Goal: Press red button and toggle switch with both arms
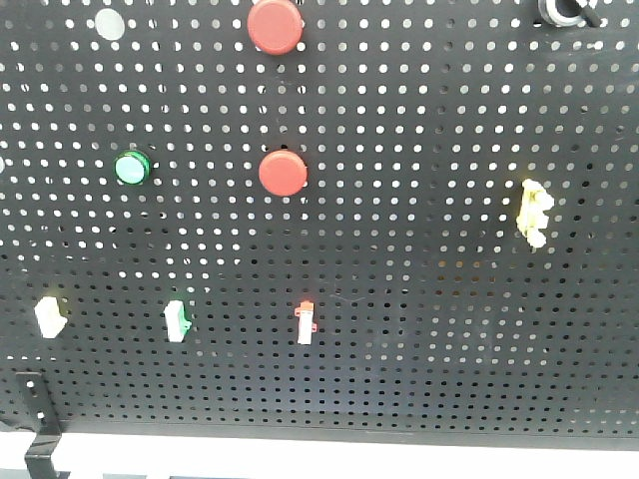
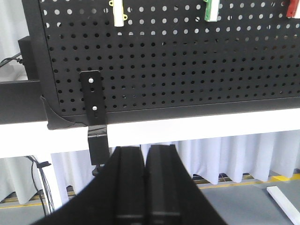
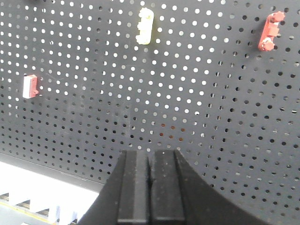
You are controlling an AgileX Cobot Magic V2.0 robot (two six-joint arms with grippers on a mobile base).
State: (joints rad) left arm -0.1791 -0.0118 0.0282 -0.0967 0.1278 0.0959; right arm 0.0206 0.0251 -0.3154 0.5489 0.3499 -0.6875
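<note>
1. Pegboard (image 1: 419,329), black and perforated, fills the front view; it carries every control.
2. Two red buttons sit in one column: the upper red button (image 1: 275,25) at the top edge, the lower red button (image 1: 283,173) below it, near the board's middle height.
3. To the left of the lower one sits a green button (image 1: 131,167).
4. A row of small switches runs along the lower part: a cream switch (image 1: 49,314) at far left, a green-tipped switch (image 1: 177,320), then a red-tipped toggle switch (image 1: 306,322) almost straight under the red buttons.
5. A yellow switch (image 1: 532,212) is mounted well apart on the right side.
6. Left gripper (image 2: 144,187) shows in its wrist view with its jaws pressed together, holding nothing, below the board's bottom edge and a black bracket (image 2: 96,117).
7. Right gripper (image 3: 151,187) likewise has its jaws closed together and empty, facing the lower board, short of touching it.
</note>
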